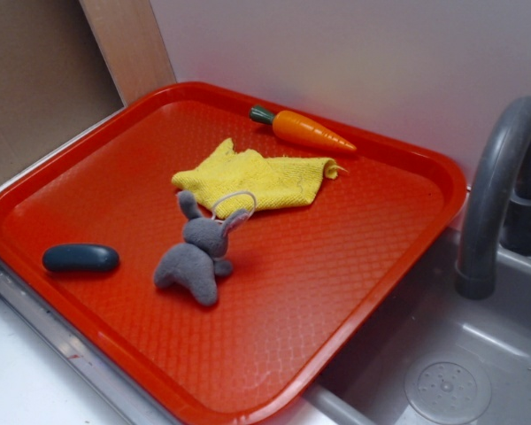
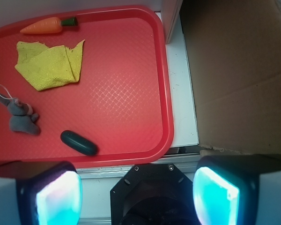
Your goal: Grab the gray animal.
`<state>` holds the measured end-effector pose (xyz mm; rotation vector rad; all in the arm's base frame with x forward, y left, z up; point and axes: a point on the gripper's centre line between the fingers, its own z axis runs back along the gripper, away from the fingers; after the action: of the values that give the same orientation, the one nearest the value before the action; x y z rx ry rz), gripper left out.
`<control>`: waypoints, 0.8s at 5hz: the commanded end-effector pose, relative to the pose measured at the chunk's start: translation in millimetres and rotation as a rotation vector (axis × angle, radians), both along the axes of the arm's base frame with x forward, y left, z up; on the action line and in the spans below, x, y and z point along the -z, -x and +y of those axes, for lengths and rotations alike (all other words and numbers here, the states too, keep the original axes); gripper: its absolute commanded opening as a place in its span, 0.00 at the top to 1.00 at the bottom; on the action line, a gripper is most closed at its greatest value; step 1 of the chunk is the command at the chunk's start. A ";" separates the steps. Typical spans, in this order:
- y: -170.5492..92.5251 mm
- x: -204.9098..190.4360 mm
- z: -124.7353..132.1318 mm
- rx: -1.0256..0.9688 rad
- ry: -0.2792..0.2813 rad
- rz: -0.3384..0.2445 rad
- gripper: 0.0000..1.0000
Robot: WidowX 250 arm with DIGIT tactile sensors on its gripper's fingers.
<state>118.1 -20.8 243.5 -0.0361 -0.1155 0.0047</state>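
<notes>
Lighting is even and moderately bright in both views. The exterior view is slightly soft, with short, faint shadows beneath objects on the tray. In the wrist view, the fingers are blurred and glow cyan; a pale sheen marks the tray centre.
</notes>
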 end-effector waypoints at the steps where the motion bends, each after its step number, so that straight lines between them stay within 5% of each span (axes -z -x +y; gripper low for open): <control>1: 0.0 0.0 0.0 0.000 0.000 0.000 0.00; 3: -19.4 -1.2 -97.6 0.106 0.133 -0.113 0.00; 4: -27.5 6.1 -136.3 0.049 0.256 -0.124 0.00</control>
<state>146.5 -155.3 224.9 -0.2769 -0.2167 -0.0221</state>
